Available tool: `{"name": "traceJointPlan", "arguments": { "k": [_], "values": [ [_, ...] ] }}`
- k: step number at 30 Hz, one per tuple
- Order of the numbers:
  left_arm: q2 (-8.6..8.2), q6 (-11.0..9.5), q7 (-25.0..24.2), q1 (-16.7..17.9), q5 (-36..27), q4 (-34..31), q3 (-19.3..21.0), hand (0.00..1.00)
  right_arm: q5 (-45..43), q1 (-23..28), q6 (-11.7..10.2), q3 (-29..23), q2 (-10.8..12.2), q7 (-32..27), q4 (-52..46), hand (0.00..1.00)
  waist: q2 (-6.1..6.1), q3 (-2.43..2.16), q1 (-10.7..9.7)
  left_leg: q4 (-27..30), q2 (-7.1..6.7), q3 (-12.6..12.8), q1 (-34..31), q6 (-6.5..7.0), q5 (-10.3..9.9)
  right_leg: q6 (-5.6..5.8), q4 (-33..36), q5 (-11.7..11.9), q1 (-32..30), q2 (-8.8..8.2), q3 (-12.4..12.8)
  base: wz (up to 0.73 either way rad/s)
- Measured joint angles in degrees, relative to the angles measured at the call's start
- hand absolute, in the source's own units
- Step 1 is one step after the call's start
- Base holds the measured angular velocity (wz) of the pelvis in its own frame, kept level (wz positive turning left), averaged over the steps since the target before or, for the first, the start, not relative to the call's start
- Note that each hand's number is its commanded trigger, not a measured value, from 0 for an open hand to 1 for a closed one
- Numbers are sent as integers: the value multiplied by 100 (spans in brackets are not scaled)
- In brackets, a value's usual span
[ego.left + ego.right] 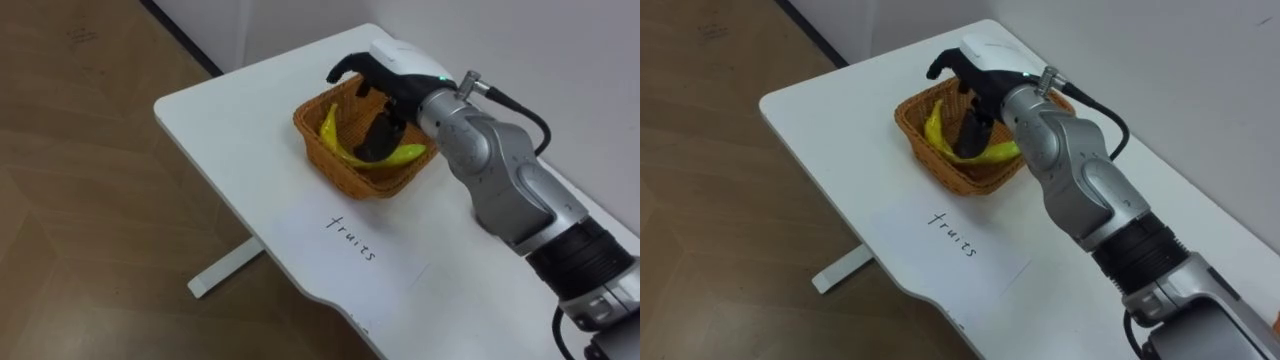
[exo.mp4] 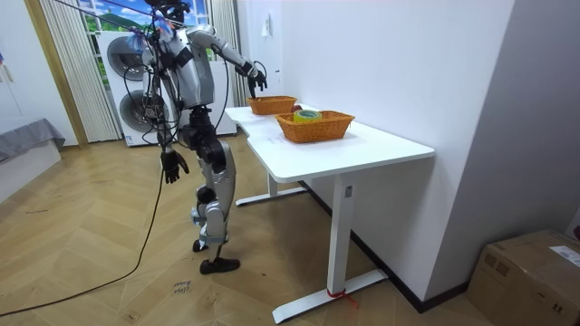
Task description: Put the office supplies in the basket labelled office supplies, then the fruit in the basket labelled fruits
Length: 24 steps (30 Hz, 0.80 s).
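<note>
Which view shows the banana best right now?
The left eye view: the banana lies in the basket, both ends clear of the right hand over its middle. The right eye view hides more behind the arm. The room view shows the basket, but I cannot make out the banana.

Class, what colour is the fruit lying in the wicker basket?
Banana: yellow; left eye view.

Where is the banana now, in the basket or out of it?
In: the banana lies inside the wicker basket, under the right robot hand.
</note>
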Motion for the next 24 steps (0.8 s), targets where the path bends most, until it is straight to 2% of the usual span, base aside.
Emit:
{"name": "traceJointPlan", "arguments": {
  "k": [24],
  "values": [
    [10, -4, -17, 0, 3, 0, -2, 0, 0, 0, -171, -1, 1, -108, 29, 0, 0, -1, -22, 8, 0, 11, 8, 12, -8, 1, -4, 0, 6, 1, 12, 0]
  ]
}}
